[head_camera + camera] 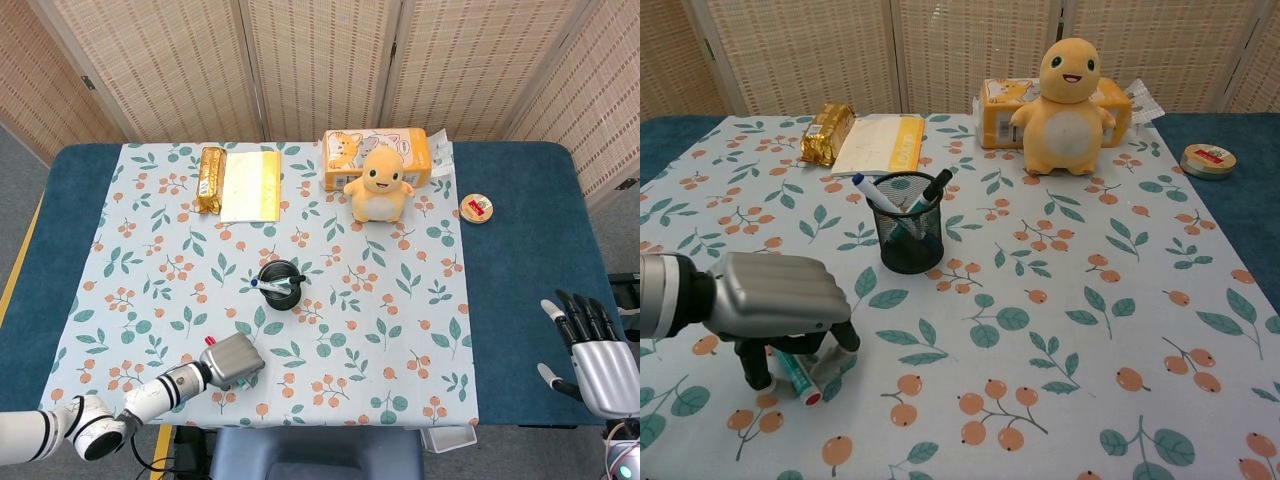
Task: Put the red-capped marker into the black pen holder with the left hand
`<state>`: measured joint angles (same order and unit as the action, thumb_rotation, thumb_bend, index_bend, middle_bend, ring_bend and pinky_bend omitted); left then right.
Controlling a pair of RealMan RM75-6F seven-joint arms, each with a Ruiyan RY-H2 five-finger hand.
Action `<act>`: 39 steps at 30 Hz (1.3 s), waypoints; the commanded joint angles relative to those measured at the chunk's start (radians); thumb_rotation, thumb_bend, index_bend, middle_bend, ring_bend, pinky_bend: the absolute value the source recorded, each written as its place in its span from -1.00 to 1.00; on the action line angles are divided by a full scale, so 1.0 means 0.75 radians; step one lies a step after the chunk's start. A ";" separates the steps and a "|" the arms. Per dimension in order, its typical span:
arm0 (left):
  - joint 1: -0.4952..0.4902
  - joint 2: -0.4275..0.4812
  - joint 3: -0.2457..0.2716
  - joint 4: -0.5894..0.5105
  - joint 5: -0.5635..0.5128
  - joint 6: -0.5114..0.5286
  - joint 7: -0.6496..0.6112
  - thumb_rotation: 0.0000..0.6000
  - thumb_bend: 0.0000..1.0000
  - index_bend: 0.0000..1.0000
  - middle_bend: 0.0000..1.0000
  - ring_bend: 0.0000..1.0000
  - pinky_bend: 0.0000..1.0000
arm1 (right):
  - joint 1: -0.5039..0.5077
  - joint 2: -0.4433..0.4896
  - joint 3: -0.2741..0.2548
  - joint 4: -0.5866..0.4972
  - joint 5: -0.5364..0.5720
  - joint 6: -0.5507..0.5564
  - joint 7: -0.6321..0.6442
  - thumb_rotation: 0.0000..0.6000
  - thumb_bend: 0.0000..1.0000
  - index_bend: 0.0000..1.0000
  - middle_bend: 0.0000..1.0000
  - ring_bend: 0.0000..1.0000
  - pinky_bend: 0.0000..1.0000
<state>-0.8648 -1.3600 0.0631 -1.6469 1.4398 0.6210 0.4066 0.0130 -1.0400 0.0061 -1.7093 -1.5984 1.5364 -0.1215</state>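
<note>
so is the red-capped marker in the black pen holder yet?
No, the red-capped marker lies on the tablecloth under the left hand, apart from the black pen holder.

Table layout, near edge to far edge.
Left hand (pixel 775 300) over marker (pixel 797 377) at near left; pen holder (pixel 907 238) behind it, mid-table; plush toy (pixel 1068 95) far right of holder, box (pixel 1000 100) behind the toy.

Left robot hand (pixel 775 300) hides most of the marker (pixel 800 380)
</note>
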 commanded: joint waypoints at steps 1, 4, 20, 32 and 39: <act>0.006 0.020 0.002 -0.023 0.014 0.028 -0.008 1.00 -0.33 0.29 1.00 0.93 0.96 | -0.003 0.000 -0.001 0.000 -0.003 0.005 0.002 1.00 -0.62 -0.79 -0.96 -1.00 -1.00; 0.015 0.097 -0.015 -0.109 0.017 0.083 -0.012 1.00 -0.33 0.29 1.00 0.93 0.96 | -0.005 0.000 -0.001 0.002 -0.008 0.011 0.005 1.00 -0.62 -0.79 -0.96 -1.00 -1.00; 0.098 0.652 -0.422 -0.533 -0.345 0.236 -0.995 1.00 -0.29 0.30 1.00 0.93 0.96 | 0.007 -0.010 -0.004 -0.011 0.002 -0.024 -0.026 1.00 -0.62 -0.78 -0.96 -1.00 -1.00; -0.038 0.509 -0.615 -0.359 -0.543 0.005 -1.419 1.00 -0.25 0.31 1.00 0.93 0.96 | 0.011 0.004 0.007 -0.002 0.021 -0.029 0.016 1.00 -0.62 -0.78 -0.96 -1.00 -1.00; -0.056 0.362 -0.610 -0.253 -0.485 0.045 -1.401 1.00 -0.25 0.31 1.00 0.93 0.96 | 0.001 0.011 -0.005 0.000 -0.006 -0.010 0.034 1.00 -0.62 -0.78 -0.96 -1.00 -1.00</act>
<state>-0.9016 -1.0614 -0.3993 -1.8618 1.0556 0.6431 -0.6538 0.0143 -1.0318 0.0025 -1.7092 -1.6026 1.5286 -0.0965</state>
